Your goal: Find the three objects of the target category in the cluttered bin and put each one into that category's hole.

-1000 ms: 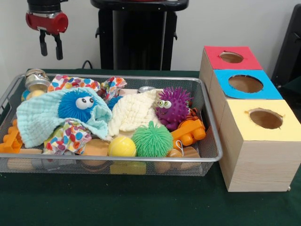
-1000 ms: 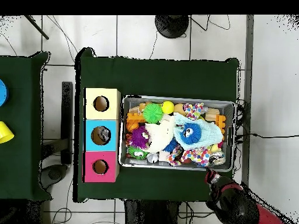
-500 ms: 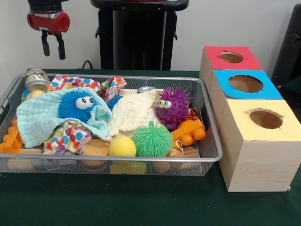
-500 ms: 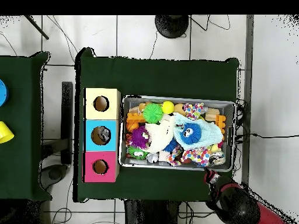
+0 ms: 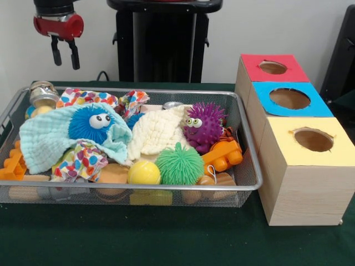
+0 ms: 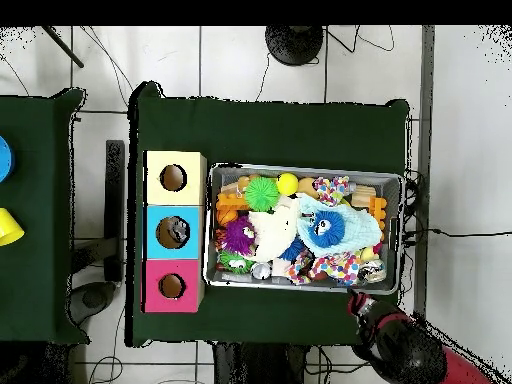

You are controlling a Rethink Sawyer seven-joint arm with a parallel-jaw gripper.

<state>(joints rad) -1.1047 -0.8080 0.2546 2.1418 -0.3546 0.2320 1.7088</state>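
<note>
Your gripper (image 5: 65, 53) hangs high above the far left corner of the bin (image 5: 250, 166), and its two black fingers (image 5: 56, 51) are a little way apart with nothing between them. From above you see the gripper (image 6: 362, 305) just outside the bin's corner, on the robot's side. The task does not tell you which kind of toy to hunt for, so you have to guess. The spiky toys look like a set: a blue fuzzy ball with eyes (image 5: 91, 124), a purple spiky ball with eyes (image 5: 202, 124) and a green spiky ball (image 5: 178, 163). The blue one lies nearest your fingers, down and a bit toward the front of the bin, sitting in a light blue cloth (image 5: 47, 141). The purple one sits farther off toward the boxes, and the green one is at the front wall beside a yellow ball (image 5: 144, 173). These balls are round, so there is no long side to line up with; you can just come straight down. The three boxes stand in a row just beside the bin: the red box (image 5: 272, 67), the blue box (image 5: 290, 98) and the yellow box (image 5: 313, 139), each with a round hole on top. Something seems to sit in the blue box's hole already, seen from above. Watch that the cloth does not come up with the blue ball.
</note>
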